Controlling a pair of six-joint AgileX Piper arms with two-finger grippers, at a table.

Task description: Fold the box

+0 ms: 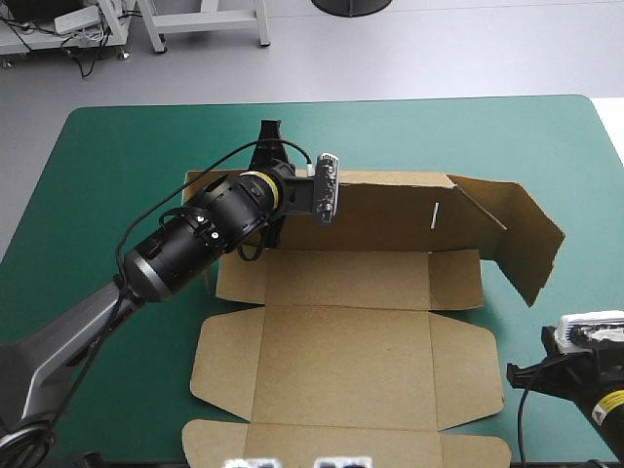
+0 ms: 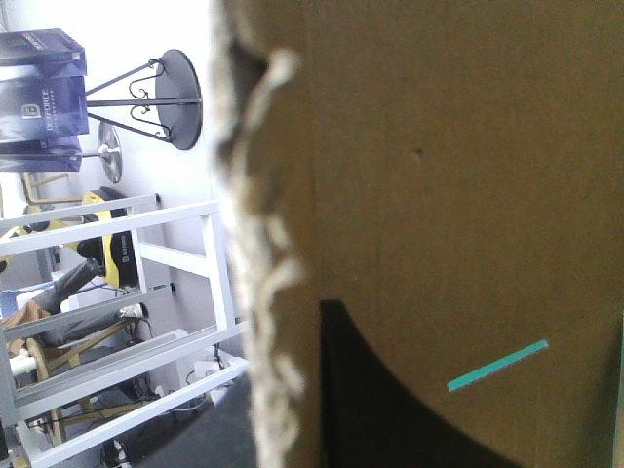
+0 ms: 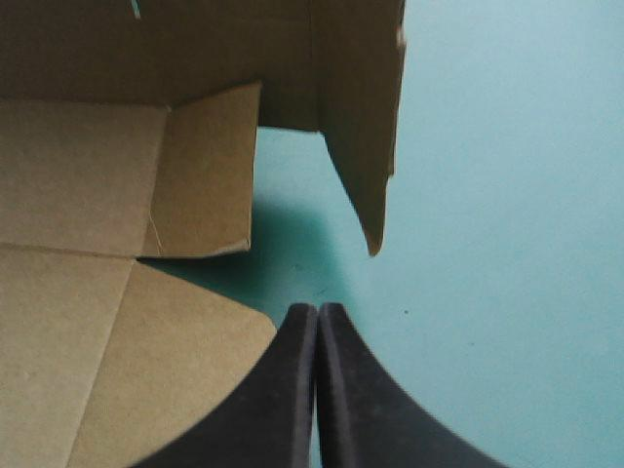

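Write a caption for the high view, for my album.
Left gripper pinches the brown box's raised far wall; right gripper moves, shut, in the air beside its flat panels.

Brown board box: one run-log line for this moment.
brown board box: far wall raised, base flat | left gripper: shut on far wall's left end | right gripper: shut, over teal-green cover

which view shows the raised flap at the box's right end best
The high view: the flap shows whole, standing at the right end of the box. The right wrist view shows part of it, top cut off. The left wrist view shows close-up board and the room beyond, no flap.
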